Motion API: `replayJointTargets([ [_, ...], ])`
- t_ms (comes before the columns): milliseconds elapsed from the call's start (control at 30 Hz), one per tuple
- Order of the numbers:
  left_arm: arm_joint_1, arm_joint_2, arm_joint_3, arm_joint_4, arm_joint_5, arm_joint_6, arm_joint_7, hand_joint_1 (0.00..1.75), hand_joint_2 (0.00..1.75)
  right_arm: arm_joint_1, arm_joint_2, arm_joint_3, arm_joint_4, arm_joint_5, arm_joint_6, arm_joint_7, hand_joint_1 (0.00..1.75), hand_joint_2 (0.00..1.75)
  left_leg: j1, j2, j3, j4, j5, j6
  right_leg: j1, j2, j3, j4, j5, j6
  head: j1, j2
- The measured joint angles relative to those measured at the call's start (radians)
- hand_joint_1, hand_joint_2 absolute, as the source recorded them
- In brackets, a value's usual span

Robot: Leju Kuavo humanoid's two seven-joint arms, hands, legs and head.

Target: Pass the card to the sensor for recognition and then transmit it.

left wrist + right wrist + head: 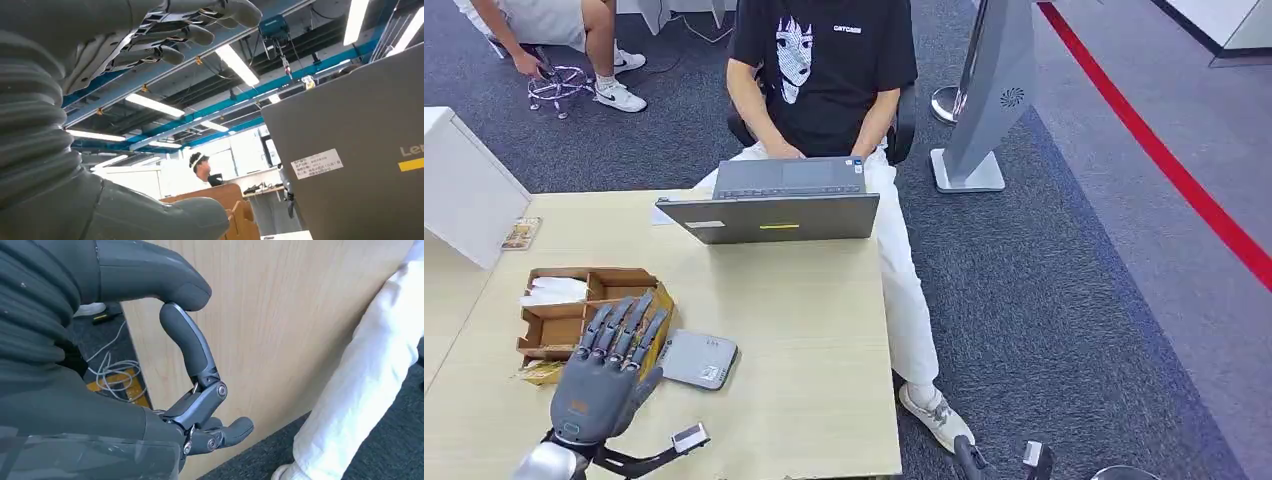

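Hovering over the cardboard organizer (589, 310), the left hand (609, 375) is spread and holds nothing, so no card looks picked yet. Grey card reader (697, 359) lies just beside it; the right hand (200, 405) hangs below the table edge, fingers curled loosely, carrying nothing.

A light wooden table (804, 330) carries an open grey laptop (774, 205) at its far edge and a brown cardboard compartment box (584, 310) near the left. Just beside the box lies a flat grey square device (699, 360), possibly the sensor, and a small printed card (521, 234) rests by the far-left edge.

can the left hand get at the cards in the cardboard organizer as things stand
Probably yes. The left hand hovers open, holding nothing, right at the cardboard organizer, whose top is open. The white cards sit in its far compartment, just past the fingertips, with nothing covering them.
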Motion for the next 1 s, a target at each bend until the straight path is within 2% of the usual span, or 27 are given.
replayJointTargets([
  [300,0.000,0.003,-0.003,0.019,0.003,-0.017,0.004,0.00,1.75,0.000,-0.002,-0.002,0.000,0.000,0.003,-0.001,0.00,1.75,0.000,0.000,0.000,0.000,0.000,0.000,0.000,0.000,0.000,0.000,0.000,0.000,0.000,0.000],
  [433,0.002,0.020,-0.004,0.041,0.009,-0.038,0.016,0.00,1.75,0.000,-0.003,-0.006,0.000,0.003,0.009,-0.002,0.00,1.75,0.000,0.000,0.000,0.000,0.000,0.000,0.000,0.000,0.000,0.000,0.000,0.000,0.000,0.000],
  [633,0.007,0.078,-0.003,0.085,-0.002,-0.093,0.060,0.00,1.75,0.001,-0.003,-0.014,0.000,0.001,0.013,-0.006,0.00,1.75,0.000,0.000,0.000,0.000,0.000,0.000,0.000,0.000,0.000,0.000,0.000,0.000,0.000,0.000],
  [800,0.015,0.134,0.003,0.097,0.016,-0.115,0.072,0.00,1.75,0.003,-0.003,-0.020,0.000,-0.002,0.013,-0.014,0.00,1.75,0.000,0.000,0.000,0.000,0.000,0.000,0.000,0.000,0.000,0.000,0.000,0.000,0.000,0.000],
  [1000,0.017,0.159,0.010,0.097,0.021,-0.124,0.072,0.00,1.75,0.005,-0.003,-0.023,0.000,-0.001,0.013,-0.014,0.00,1.75,0.000,0.000,0.000,0.000,0.000,0.000,0.000,0.000,0.000,0.000,0.000,0.000,0.000,0.000],
])
